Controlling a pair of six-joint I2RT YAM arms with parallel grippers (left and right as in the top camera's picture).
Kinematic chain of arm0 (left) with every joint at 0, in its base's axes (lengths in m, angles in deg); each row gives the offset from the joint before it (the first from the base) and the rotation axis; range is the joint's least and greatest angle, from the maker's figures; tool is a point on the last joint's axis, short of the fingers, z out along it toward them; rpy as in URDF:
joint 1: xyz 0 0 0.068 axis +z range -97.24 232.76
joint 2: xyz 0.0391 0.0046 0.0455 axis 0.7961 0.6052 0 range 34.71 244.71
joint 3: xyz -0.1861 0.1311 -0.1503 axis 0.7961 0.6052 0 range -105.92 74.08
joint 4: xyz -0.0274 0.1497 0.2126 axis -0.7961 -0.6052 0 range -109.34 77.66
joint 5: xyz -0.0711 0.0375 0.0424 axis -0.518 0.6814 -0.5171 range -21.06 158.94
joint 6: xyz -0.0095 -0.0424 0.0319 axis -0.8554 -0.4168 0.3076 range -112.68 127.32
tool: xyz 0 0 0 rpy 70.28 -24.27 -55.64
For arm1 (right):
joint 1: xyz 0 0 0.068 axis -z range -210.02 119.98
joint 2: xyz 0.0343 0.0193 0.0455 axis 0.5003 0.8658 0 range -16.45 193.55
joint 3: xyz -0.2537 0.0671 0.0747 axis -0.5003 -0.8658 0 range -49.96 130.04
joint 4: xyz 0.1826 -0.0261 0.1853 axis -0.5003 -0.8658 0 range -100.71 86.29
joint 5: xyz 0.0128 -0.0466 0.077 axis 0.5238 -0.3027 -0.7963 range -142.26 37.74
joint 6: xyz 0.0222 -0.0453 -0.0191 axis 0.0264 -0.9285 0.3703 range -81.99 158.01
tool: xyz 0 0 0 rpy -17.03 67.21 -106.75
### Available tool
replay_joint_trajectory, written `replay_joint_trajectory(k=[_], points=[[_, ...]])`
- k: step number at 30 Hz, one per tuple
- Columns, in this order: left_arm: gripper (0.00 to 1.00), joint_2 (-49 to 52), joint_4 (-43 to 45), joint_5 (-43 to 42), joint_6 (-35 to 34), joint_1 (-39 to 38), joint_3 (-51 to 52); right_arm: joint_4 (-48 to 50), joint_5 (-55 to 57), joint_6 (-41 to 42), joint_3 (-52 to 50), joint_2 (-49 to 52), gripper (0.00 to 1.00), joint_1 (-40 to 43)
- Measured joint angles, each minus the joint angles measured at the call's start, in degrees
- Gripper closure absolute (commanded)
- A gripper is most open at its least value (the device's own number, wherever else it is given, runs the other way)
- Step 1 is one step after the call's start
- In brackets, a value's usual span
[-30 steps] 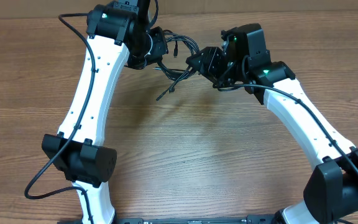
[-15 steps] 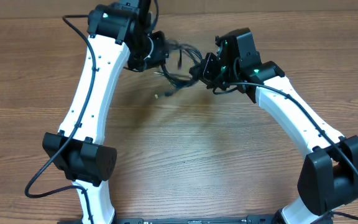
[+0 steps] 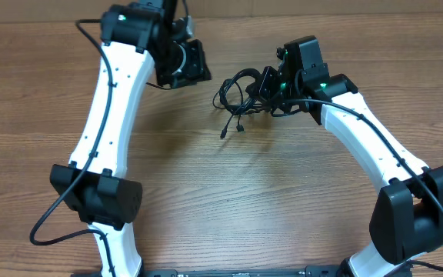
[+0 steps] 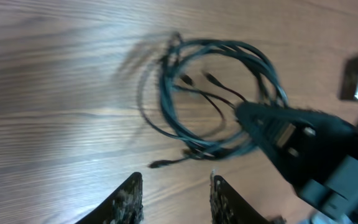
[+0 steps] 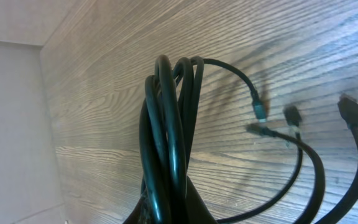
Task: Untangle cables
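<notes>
The cables (image 3: 237, 92), a looped bundle in the upper middle of the overhead frame, are now held only by the jaws of the right gripper (image 3: 266, 83), clenched on the loop. The left gripper (image 3: 194, 61) has let go and drawn back to the upper left, jaws parted and empty. The bundle looks still tangled, so it probably needs a fresh grasp. No container shows on the desk (image 3: 229, 192).

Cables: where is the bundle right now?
Overhead, the cables are bunched in the right gripper, at the far middle of the table, clear of the left gripper.
</notes>
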Motion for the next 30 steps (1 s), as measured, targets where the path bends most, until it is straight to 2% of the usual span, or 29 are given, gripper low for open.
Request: replay_joint_trajectory(k=[3, 5, 7, 11, 14, 16, 21, 26, 30], points=[[0.65, 0.0, 1.8, -0.3, 2.1, -1.8, 1.2, -0.4, 0.4, -0.2, 0.0, 0.0, 0.96, 0.0], [0.64, 0.0, 4.1, -1.1, 8.8, -2.8, 3.6, -0.7, 0.4, -0.4, 0.0, 0.0, 0.96, 0.0], [0.63, 0.0, 5.2, -3.4, 21.6, -2.9, 7.5, -1.2, 0.4, -1.3, 0.0, 0.0, 0.96, 0.0], [0.62, 0.1, 8.5, -8.1, 40.7, -2.9, 14.2, -1.6, 0.3, -2.4, 0.0, 0.0, 0.96, 0.0], [0.67, 0.1, 9.4, -13.0, 58.6, -2.9, 19.4, -2.5, 0.3, -2.8, 0.0, 0.0, 0.96, 0.0], [0.67, 0.1, 10.5, -14.4, 66.7, -2.9, 21.6, -2.9, 0.3, -3.0, 0.0, 0.0, 0.96, 0.0], [0.66, 0.2, 16.6, -15.3, 76.3, -2.9, 23.8, -3.0, 0.3, -3.1, 0.0, 0.0, 0.96, 0.0], [0.67, 0.2, 20.5, -15.2, 79.3, -2.9, 24.0, -3.1, 0.4, -3.4, 0.0, 0.0, 0.96, 0.0], [0.7, 0.2, 20.3, -15.1, 81.0, -2.9, 24.0, -3.3, 0.3, -3.5, 0.0, 0.0, 0.96, 0.0]])
